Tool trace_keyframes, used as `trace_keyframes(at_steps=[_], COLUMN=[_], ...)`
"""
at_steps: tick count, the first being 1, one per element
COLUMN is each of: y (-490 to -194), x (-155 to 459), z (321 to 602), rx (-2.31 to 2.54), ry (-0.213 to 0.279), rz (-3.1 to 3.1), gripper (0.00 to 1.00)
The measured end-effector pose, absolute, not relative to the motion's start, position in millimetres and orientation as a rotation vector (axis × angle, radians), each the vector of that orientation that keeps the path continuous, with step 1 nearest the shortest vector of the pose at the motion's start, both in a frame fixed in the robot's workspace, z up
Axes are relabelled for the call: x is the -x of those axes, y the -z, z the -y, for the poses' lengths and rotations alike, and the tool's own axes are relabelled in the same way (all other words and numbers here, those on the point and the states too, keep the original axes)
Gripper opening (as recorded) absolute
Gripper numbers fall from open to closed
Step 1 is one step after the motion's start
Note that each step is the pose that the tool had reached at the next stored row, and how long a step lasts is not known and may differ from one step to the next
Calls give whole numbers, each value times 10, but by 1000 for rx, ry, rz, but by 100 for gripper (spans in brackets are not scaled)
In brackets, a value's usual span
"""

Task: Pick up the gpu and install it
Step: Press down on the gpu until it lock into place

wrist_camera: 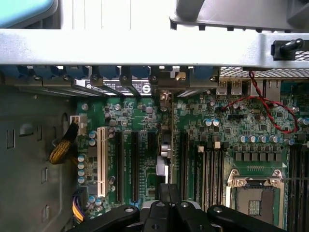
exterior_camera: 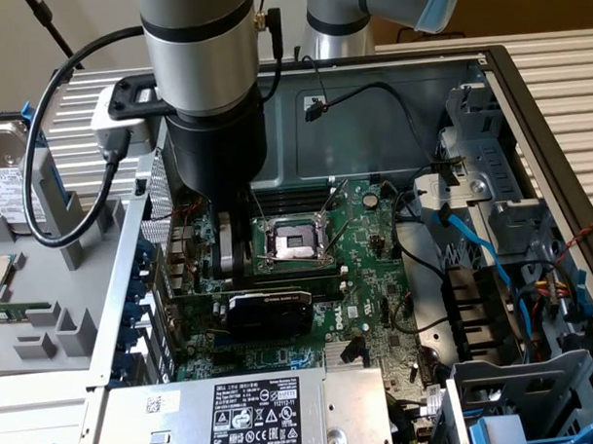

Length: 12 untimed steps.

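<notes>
- the scene is an opened computer case (exterior_camera: 398, 99) lying on its side, its grey metal walls framing a large green motherboard (exterior_camera: 373, 264) with an empty silver cpu socket (exterior_camera: 294, 243) near the middle.
- a grey power supply (exterior_camera: 241, 410) with a black label sits at the near edge of the exterior view; a blue cable (exterior_camera: 471, 243) and black cables run through the drive cages on the exterior view's right.
- outside the case, on the exterior view's left, grey plastic fixtures stand on a pale tabletop (exterior_camera: 38, 383) beside a hard drive (exterior_camera: 1, 173).
- the arm (exterior_camera: 200, 53) comes straight down into the case — silver upper segment, black lower body — with a grey camera block clamped at its side.
- the gpu (exterior_camera: 267, 311) stands on its edge on the motherboard, black shroud facing the power supply; in the wrist view it appears edge-on (wrist_camera: 163, 145) among the black expansion slots.
- the claw (exterior_camera: 232, 264) sits just above the card's bracket end; whether its fingers pinch the card or are spread, i cannot tell.
</notes>
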State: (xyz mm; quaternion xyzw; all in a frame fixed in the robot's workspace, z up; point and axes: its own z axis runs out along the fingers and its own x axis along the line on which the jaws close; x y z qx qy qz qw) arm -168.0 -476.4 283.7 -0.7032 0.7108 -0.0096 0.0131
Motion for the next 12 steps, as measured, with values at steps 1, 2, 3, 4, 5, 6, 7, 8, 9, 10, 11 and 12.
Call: trace_keyframes(at_steps=[1, 2, 3, 4, 5, 6, 7, 8, 9, 10, 11, 12], y=[-2835, -2833, -2831, -2829, -2828, -2827, -2825, -2823, -2820, -2819, -2817, -2815], x=[1683, 1684, 1686, 1688, 1689, 1692, 1698, 1707, 1717, 1724, 1731, 1734], z=[4764, 4764, 4764, 4763, 4763, 4761, 4760, 4757, 4755, 4752, 4751, 4751], rx=[2191, 2191, 2191, 2190, 2190, 2190, 2190, 2190, 2190, 2190, 2190, 2190], ry=[30, 30, 30, 30, 30, 30, 30, 30, 30, 30, 30, 30], rz=[-2215, -2215, -2215, -2215, -2215, -2215, -2215, -2215, -2215, -2215, -2215, -2215], gripper=[11, 11, 11, 11, 11, 11, 11, 11, 11, 11, 11, 11])
